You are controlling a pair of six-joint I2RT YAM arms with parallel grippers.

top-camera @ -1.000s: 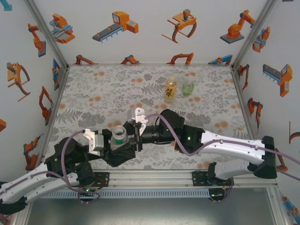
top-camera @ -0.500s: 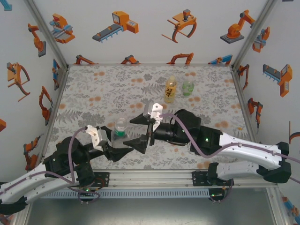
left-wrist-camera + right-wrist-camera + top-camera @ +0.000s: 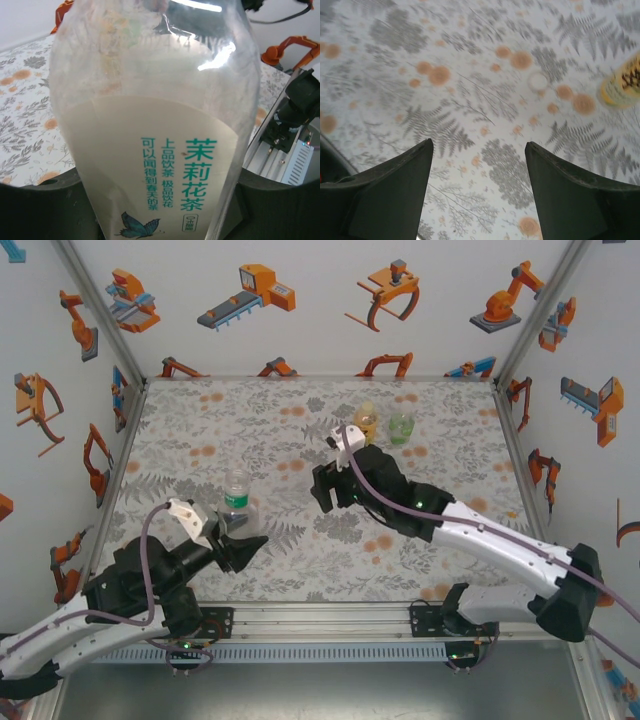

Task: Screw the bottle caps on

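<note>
**Right arm has let go and backed off; left arm keeps the clear bottle.**
Top view: the right gripper point(image 3: 325, 494) has left the clear bottle point(image 3: 236, 498). The bottle now stands upright toward the near-left of the table point(image 3: 200, 420), clamped by the left gripper point(image 3: 243, 541). Left wrist: the bottle sits wedged between the dark fingers point(image 3: 35, 210). Right wrist: jaws apart and empty over a small pale ring point(image 3: 538, 80), probably a cap to fetch next.

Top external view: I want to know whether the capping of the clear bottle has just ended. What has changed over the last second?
The right gripper drew off from the clear bottle, opened, and swung back and right toward the amber bottle. The left gripper, shut on the clear bottle, moved it farther back and slightly left. The amber bottle and the green bottle stayed put.
</note>
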